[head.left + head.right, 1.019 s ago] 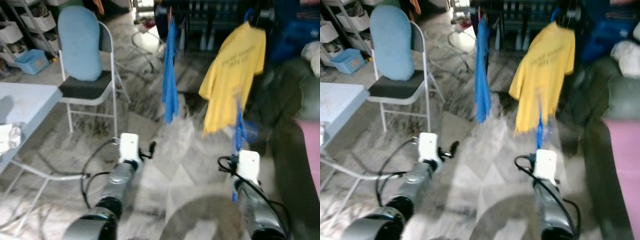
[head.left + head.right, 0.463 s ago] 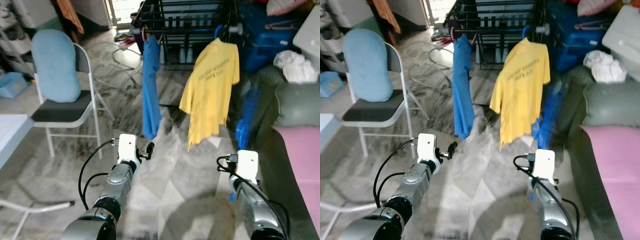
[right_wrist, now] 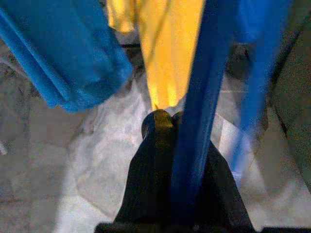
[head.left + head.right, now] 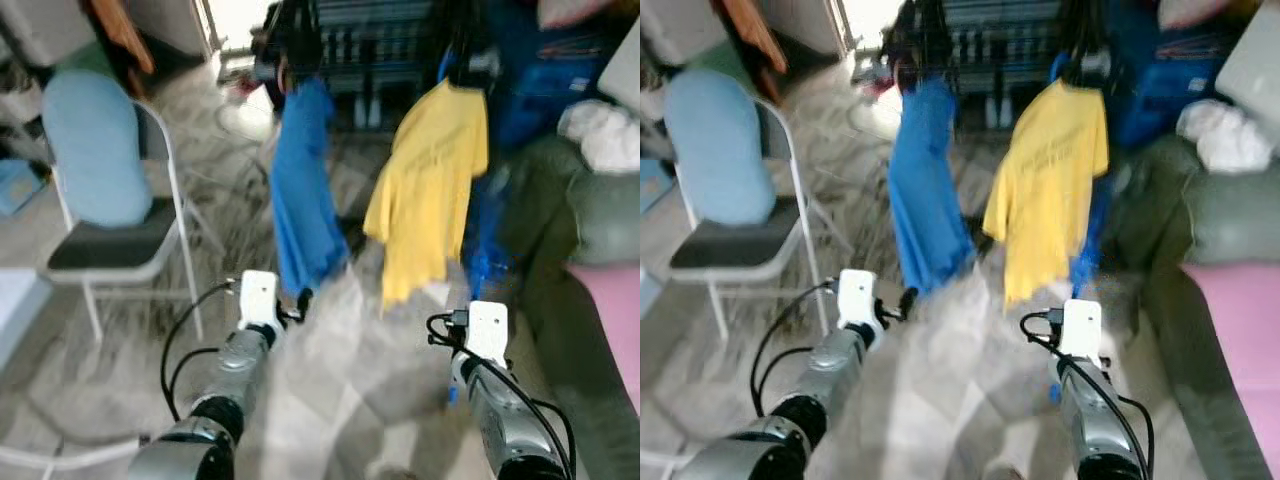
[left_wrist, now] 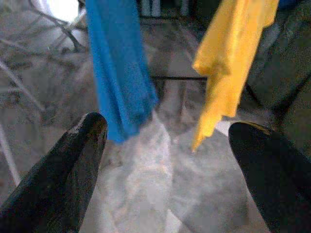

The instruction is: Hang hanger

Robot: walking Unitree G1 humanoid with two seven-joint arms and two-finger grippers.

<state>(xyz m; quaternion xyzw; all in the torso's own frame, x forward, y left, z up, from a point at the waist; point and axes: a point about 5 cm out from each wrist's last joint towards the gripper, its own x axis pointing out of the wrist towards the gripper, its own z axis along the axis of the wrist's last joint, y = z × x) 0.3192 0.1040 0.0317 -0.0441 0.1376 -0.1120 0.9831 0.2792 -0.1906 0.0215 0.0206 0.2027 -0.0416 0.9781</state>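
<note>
A blue hanger [image 3: 194, 97] runs across the right wrist view, and my right gripper [image 3: 165, 121] is shut on it. In the head views the hanger [image 4: 478, 240] shows as a blurred blue streak above my right wrist. Ahead stands a black drying rack [image 4: 380, 40]. A blue garment [image 4: 300, 190] and a yellow T-shirt [image 4: 430, 190] hang from it. My left gripper [image 5: 165, 136] is open and holds nothing; its fingers [image 5: 73, 160] point at the floor below the two garments.
A folding chair [image 4: 110, 250] with a light blue cushion [image 4: 85, 150] stands to the left. A grey-green sofa [image 4: 600, 220] with a pink cover [image 4: 615, 310] is on the right. A white table corner [image 4: 15, 300] is at the near left. Marble floor lies between me and the rack.
The whole view has shifted and is blurred; the rack and its garments look nearer and larger. Both arms keep the same pose, with the hanger still in the right gripper.
</note>
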